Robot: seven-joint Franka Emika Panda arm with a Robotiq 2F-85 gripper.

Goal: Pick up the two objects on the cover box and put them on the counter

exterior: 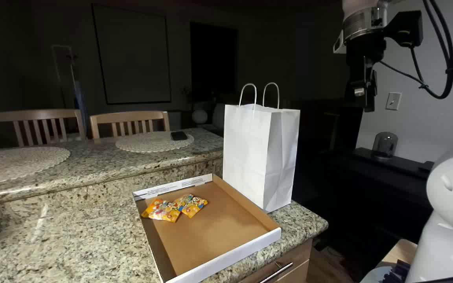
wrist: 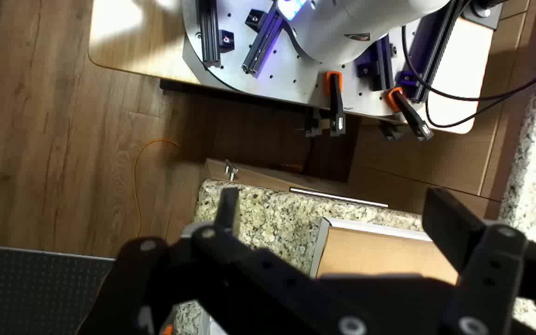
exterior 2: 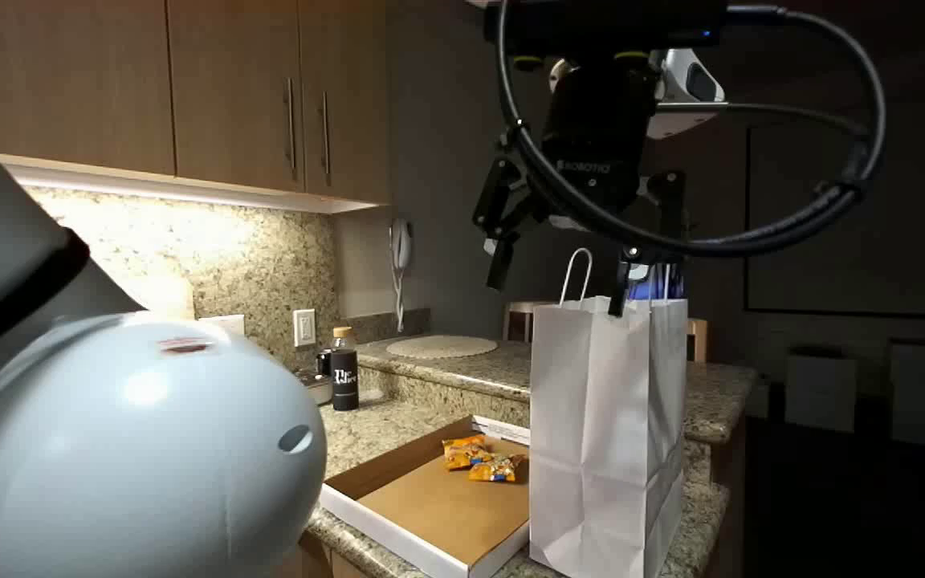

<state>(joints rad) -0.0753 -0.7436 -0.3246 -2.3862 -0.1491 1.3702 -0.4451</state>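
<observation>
Two packets [exterior: 164, 211] [exterior: 191, 205] laid askew in the box [exterior: 222, 237], long axes hard to call, hand [exterior 2: 557, 289] held high, spread wide.

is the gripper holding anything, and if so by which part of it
Nothing is held: the gripper is open and empty, and both snack packets lie in the cardboard tray.

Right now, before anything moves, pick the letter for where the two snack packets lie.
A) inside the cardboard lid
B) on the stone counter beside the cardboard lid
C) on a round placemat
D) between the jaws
A, since both exterior views show the snack packets lying within the raised sides of the cardboard lid.
</observation>
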